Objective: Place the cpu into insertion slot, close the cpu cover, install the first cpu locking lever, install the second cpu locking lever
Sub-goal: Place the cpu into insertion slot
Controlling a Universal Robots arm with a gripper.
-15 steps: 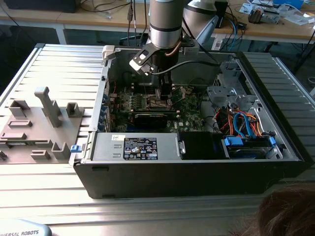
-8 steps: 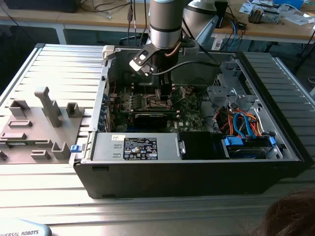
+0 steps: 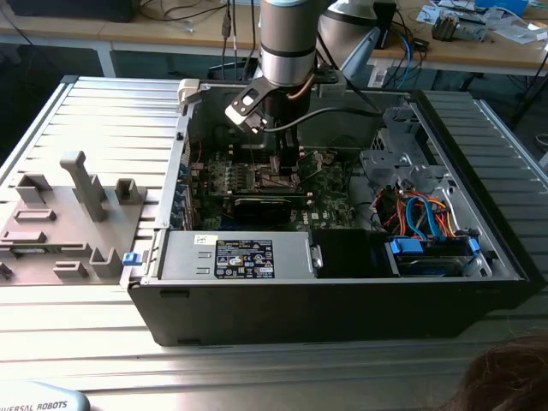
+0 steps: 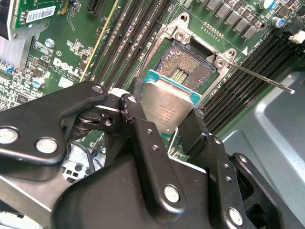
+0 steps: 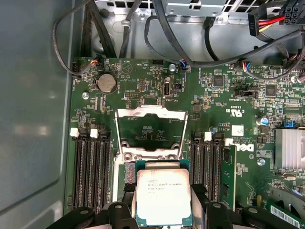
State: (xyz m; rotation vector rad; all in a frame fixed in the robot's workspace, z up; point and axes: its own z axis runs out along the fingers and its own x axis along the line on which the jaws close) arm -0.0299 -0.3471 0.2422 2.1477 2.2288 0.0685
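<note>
Chip (image 4: 167, 106) held over the open socket (image 4: 187, 70). We see the gripper (image 4: 164, 117) clamped on the chip, its two black fingers (image 4: 140, 136) pressing on opposite edges so that the silver-grey top is left bare. A grip by the edges, we judge, keeps the contacts untouched and lets the chip go down flat. In the first wrist view the chip (image 5: 163, 195) hangs just over the socket, covering most of it. In the second wrist view the socket shows its dark field of pins bare beyond the chip's far edge, so we take the chip as not yet seated; how far above the pins it hangs we cannot tell. The cover (image 5: 151, 111), a silvery frame with a cut-out middle, stands swung up on its hinge on the far side of the socket from the fingers, which leaves the way down open. A thin lever (image 4: 259, 78) juts out free beside the socket's corner, unlatched, as it must be for the cover to stand open; which of the two levers it is we cannot say. The socket sits on the green board (image 5: 143, 90) between banks of long black memory slots (image 5: 90, 176). In the exterior view the arm (image 3: 287, 43) reaches straight down into the open computer case (image 3: 342, 295), the gripper (image 3: 287, 163) low over the board.
</note>
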